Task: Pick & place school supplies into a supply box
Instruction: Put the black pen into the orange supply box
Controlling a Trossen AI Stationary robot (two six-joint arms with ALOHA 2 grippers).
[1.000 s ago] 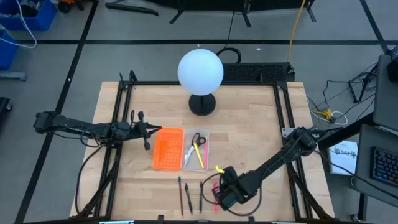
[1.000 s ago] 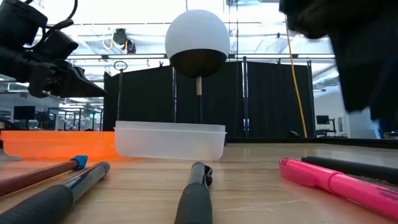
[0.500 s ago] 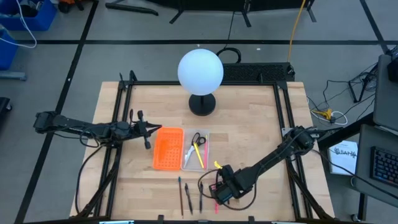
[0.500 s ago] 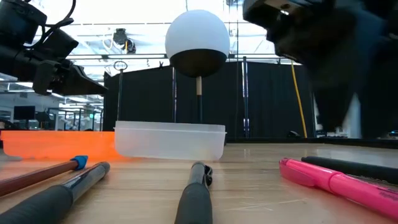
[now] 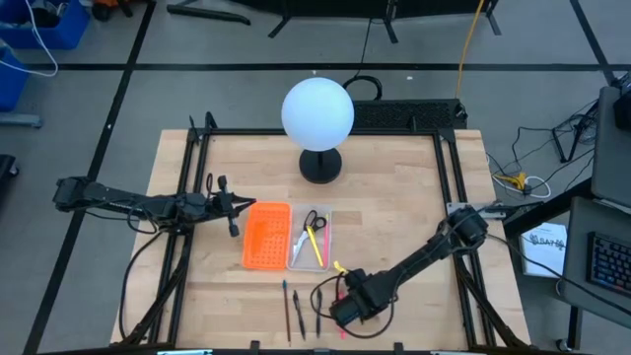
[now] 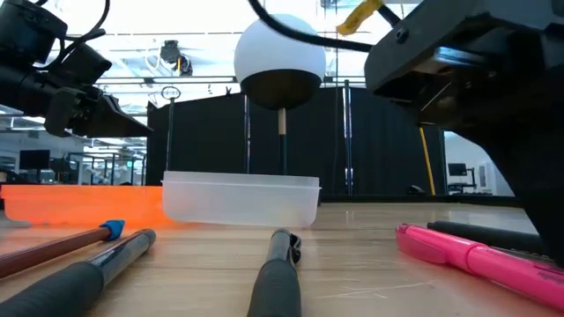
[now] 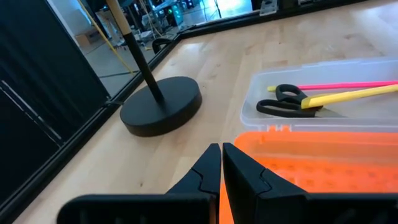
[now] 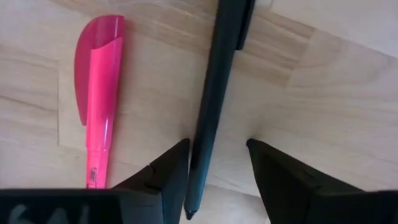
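The supply box lies mid-table: its orange grid half is joined to the clear tray. The tray holds the scissors, a yellow pencil and a pink pen. Several pens lie flat by the near edge. My right gripper is open and points down. Its fingers stand on either side of a black pen, with a pink highlighter beside it. My left gripper is shut and hovers above the table at the orange half's left side.
The white globe lamp stands on its black base behind the box. A brown pencil with a blue band and two dark pens lie near the table's near edge. Bare wood shows on the table's right half.
My right gripper has moved down over the pens near the near edge. It now stands low, straddling the black pen. The left arm and the box have kept still.
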